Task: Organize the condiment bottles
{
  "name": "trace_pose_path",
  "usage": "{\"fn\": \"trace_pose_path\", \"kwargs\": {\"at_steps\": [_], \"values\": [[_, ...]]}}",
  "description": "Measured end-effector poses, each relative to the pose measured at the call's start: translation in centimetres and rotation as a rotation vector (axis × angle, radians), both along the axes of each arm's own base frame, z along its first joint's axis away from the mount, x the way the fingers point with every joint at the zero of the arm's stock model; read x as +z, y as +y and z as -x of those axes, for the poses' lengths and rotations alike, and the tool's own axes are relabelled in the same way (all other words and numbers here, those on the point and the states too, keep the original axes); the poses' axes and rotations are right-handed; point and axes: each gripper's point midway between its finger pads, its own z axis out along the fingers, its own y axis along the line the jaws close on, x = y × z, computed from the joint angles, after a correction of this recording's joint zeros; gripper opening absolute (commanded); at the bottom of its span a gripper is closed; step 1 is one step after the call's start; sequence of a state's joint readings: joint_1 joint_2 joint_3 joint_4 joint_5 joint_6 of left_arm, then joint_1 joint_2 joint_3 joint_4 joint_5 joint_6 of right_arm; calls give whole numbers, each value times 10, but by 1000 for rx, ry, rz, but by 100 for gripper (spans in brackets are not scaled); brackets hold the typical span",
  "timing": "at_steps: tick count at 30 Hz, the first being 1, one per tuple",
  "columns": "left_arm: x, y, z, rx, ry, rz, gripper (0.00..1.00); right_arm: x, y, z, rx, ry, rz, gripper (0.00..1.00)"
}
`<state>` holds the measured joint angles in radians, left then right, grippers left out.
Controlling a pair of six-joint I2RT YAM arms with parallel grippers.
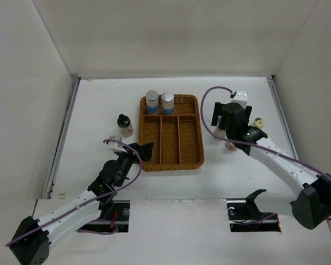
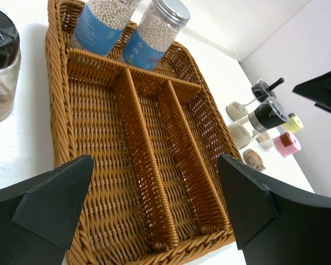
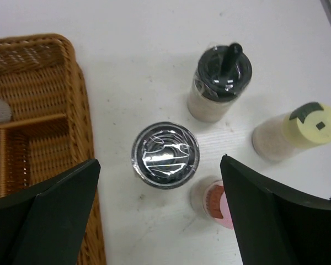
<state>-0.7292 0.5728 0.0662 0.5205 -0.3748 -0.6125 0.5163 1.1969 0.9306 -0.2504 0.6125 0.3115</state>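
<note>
The condiment bottles (image 1: pixel 152 101) are standing half sorted: two silver-capped in the wicker tray's (image 1: pixel 199 132) far compartment, others loose on the surface (image 1: pixel 99 110) beside it. Right of the tray, the released right jaws are hovering over a dark-lidded bottle (image 3: pixel 165 155); a skewed descent is risking toppling the pink-capped bottle (image 3: pixel 218 201) just beside. Left jaws are gaping empty.

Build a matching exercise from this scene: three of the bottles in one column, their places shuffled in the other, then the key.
1. silver-capped jars
2. pink-capped jar
3. dark-lidded bottle standing alone

A. left of the wicker tray
B. right of the tray
C. in the tray's far compartment

Pairs: 1-C, 2-B, 3-A
</note>
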Motion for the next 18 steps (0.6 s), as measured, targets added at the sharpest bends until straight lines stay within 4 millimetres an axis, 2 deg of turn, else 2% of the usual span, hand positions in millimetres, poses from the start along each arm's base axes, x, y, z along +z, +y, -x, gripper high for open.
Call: {"fn": "trace_pose_path", "kwargs": {"at_steps": [4, 8, 12, 16, 18], "values": [[-2, -1, 0, -4, 7, -2, 100, -17, -10, 3, -10, 59, 2, 99], [-3, -2, 0, -8, 12, -3, 100, -29, -10, -1, -2, 93, -5, 99], [-3, -1, -1, -5, 12, -2, 100, -50, -8, -6, 8, 153, 5, 98], [-4, -1, -1, -7, 14, -1, 100, -66, -8, -13, 8, 189, 9, 96], [-6, -1, -1, -5, 20, -5, 100, -72, -8, -16, 4, 198, 12, 91]]}}
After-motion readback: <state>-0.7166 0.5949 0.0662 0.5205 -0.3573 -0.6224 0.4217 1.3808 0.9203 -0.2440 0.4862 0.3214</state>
